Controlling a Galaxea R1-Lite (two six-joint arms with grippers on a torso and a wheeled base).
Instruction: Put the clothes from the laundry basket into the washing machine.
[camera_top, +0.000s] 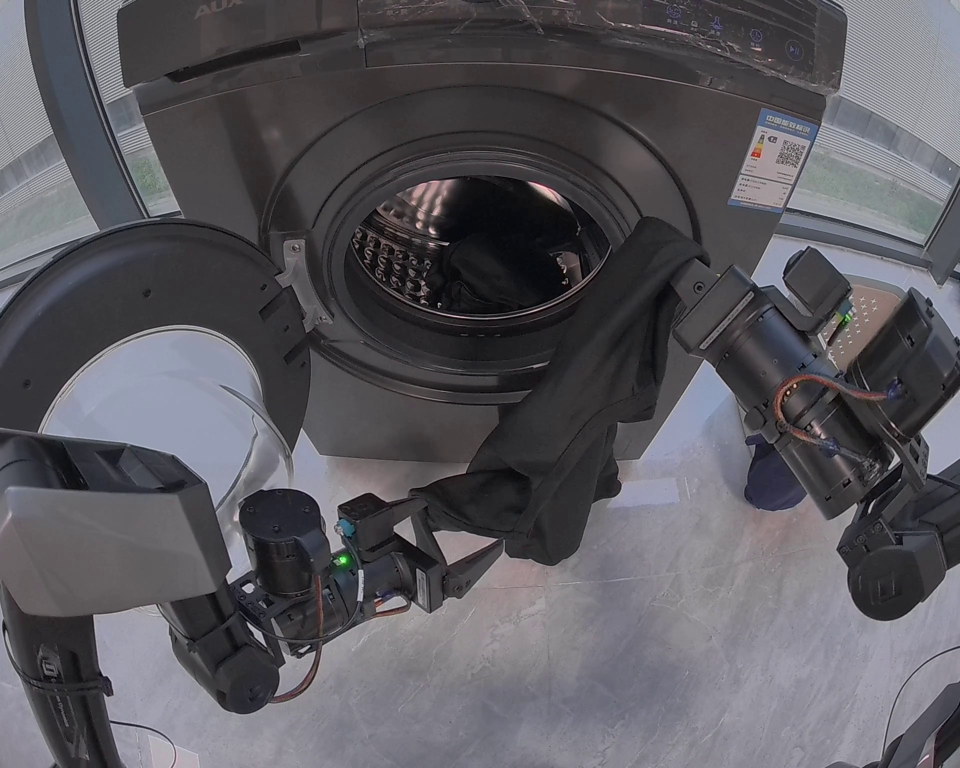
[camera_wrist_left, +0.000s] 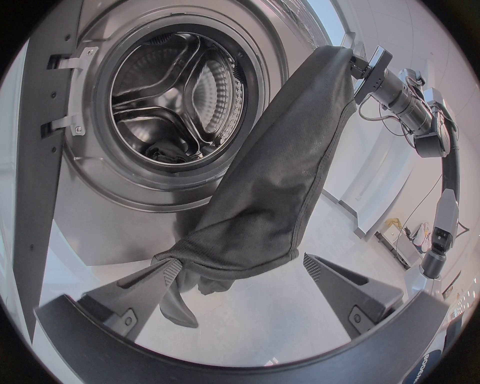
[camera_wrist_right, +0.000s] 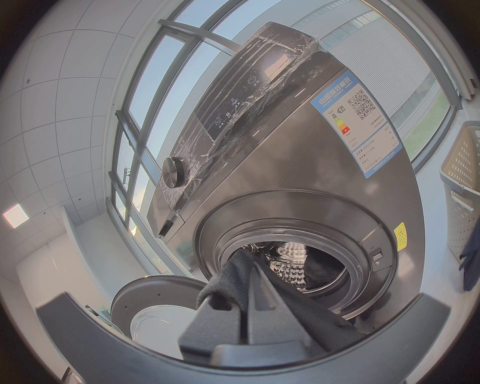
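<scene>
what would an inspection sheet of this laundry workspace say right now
surface: grey stone-look floor.
job's things: washing machine with door swung open; dark clothes inside the drum; black garment strung outside the opening between both pincers; laundry basket beside the machine, navy cloth hanging at it.
clutter: a box with odds and ends in the background.
grippers: right pincer shut on the garment's upper end; left pincer open, the lower hem draped on one finger.
cables: loose wires looped on both wrists.
surroundings: tall windows behind the machine.
</scene>
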